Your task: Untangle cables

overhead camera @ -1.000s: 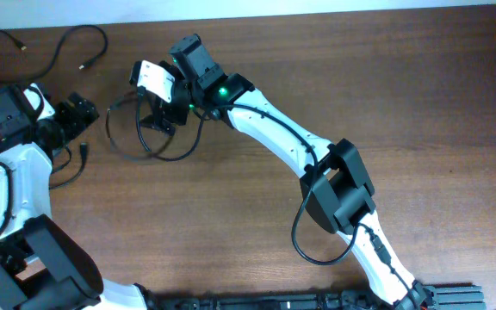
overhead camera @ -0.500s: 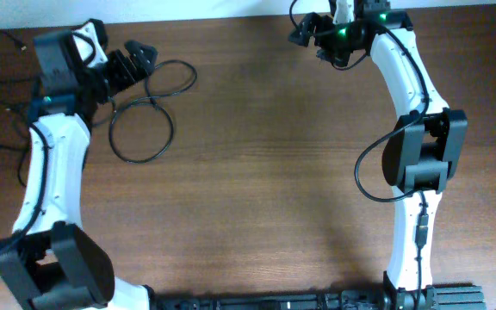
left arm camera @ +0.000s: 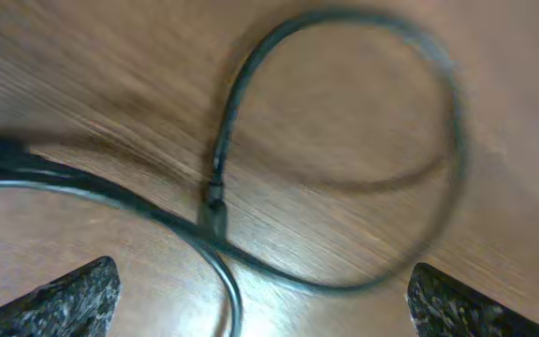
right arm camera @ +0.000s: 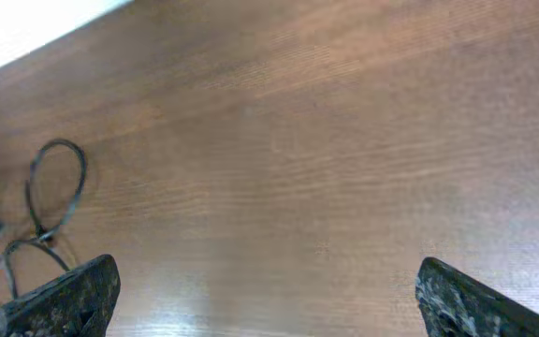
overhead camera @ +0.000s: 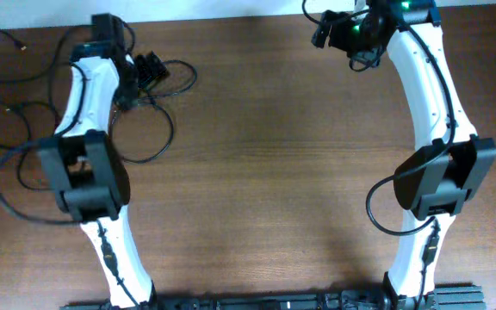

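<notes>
The cables lie at the table's far left. One thin black cable forms a large loop (overhead camera: 142,160) and a smaller loop (overhead camera: 194,77). My left gripper (overhead camera: 151,67) is open and hovers right over them. In the left wrist view a loop with a small plug (left arm camera: 215,201) lies on the wood between and beyond the open fingers (left arm camera: 265,314), which hold nothing. My right gripper (overhead camera: 321,33) is open and empty at the far edge, well right of the cables. The right wrist view has its fingers (right arm camera: 269,304) spread over bare wood, with a cable loop (right arm camera: 56,183) far to the left.
More thin black cable (overhead camera: 7,65) trails along the far left edge of the brown wooden table (overhead camera: 265,172). The left arm's own thicker wire (overhead camera: 3,185) loops beside its base. The table's back edge (right arm camera: 26,37) meets a white wall.
The right arm has left the cable loops and swung to the far right edge. The left arm has moved from the far left over to the loops. The loops lie much as before.
</notes>
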You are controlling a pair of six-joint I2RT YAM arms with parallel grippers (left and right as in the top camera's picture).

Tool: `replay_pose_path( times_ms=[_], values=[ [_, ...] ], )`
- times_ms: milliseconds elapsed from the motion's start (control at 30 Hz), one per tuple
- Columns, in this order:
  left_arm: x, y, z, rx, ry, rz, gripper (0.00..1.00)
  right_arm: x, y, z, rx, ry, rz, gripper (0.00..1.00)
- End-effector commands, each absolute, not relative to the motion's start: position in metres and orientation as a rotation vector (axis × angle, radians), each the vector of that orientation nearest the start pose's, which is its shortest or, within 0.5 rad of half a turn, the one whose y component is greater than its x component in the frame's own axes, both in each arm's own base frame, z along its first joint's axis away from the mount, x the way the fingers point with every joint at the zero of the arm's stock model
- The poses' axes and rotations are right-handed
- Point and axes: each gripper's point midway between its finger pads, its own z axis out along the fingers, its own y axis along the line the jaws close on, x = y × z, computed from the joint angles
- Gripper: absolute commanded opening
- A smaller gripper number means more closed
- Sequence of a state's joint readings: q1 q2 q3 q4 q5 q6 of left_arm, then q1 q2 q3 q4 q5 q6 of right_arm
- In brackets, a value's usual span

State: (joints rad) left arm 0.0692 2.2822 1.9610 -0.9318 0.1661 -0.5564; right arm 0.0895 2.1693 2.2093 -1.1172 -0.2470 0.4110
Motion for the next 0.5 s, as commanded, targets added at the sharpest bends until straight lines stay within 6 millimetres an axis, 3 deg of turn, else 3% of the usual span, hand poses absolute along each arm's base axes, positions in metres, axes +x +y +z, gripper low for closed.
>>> replay_pose_path(
  times_ms=[0, 133, 167, 300, 367, 467],
  values=[
    [0.514, 0.006, 0.017, -0.951, 2.789, -0.277, 0.99, 0.52, 0.087, 0.195, 0.333, 2.649, 0.459, 0.99],
    [0.513, 0.008, -0.013, -0.998, 2.811, -0.241, 0.99, 0.52, 0.087, 0.195, 0.332, 2.648, 0.459, 0.99],
    [0.514, 0.014, -0.021, -1.003, 2.808, -0.196, 0.94, 0.52, 0.087, 0.195, 0.333, 2.649, 0.459, 0.99],
    [0.518, 0.049, -0.022, -1.006, 2.727, 0.078, 0.49, 0.519, 0.087, 0.194, 0.333, 2.652, 0.459, 0.99],
    [0.526, 0.051, -0.019, -0.998, 2.691, 0.079, 0.23, 0.518, 0.086, 0.194, 0.335, 2.656, 0.458, 0.99],
    [0.54, 0.053, -0.015, -0.985, 2.637, 0.054, 0.13, 0.515, 0.086, 0.192, 0.339, 2.671, 0.455, 0.99]
  ],
)
